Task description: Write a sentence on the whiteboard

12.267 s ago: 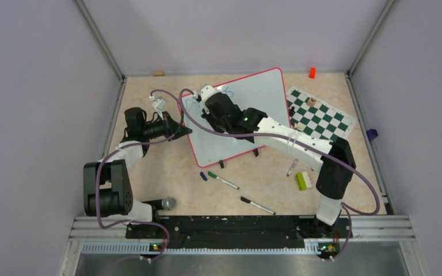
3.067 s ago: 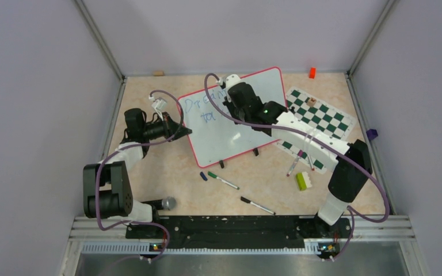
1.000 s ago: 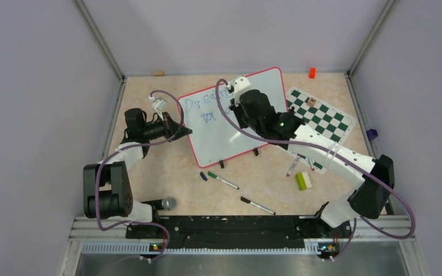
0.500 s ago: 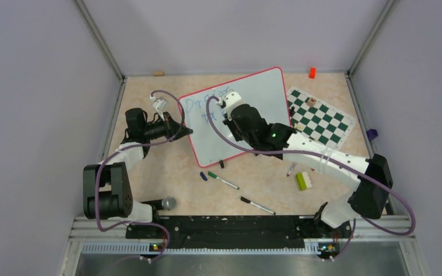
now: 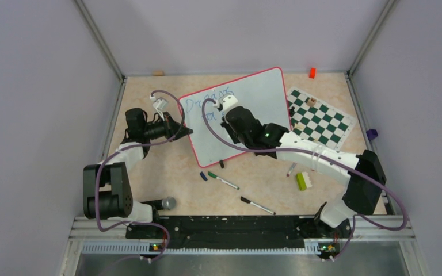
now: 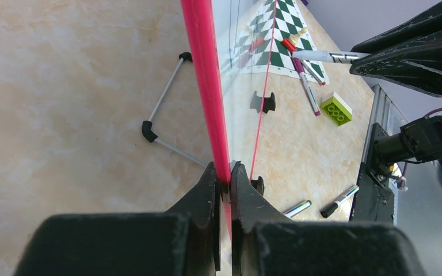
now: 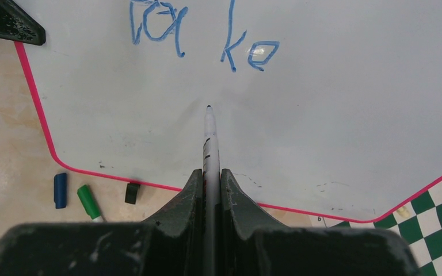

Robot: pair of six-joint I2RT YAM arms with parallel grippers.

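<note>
Jaws of the right gripper (image 7: 210, 172) held a marker (image 7: 209, 131), the sentence (image 7: 228, 40) just ahead of them; left gripper (image 6: 223, 169) jaws pinched the whiteboard (image 6: 209, 86) edge.

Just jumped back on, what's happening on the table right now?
The left gripper is clamped on the red edge of the whiteboard, steadying it. The right gripper holds a marker pointed at the board, its tip just below the blue lettering, which reads "ta ke" in the right wrist view. Whether the tip touches the board is unclear. The sentence looks unfinished, with most of the board blank. Two spare pens lie on the table in front of the board.
</note>
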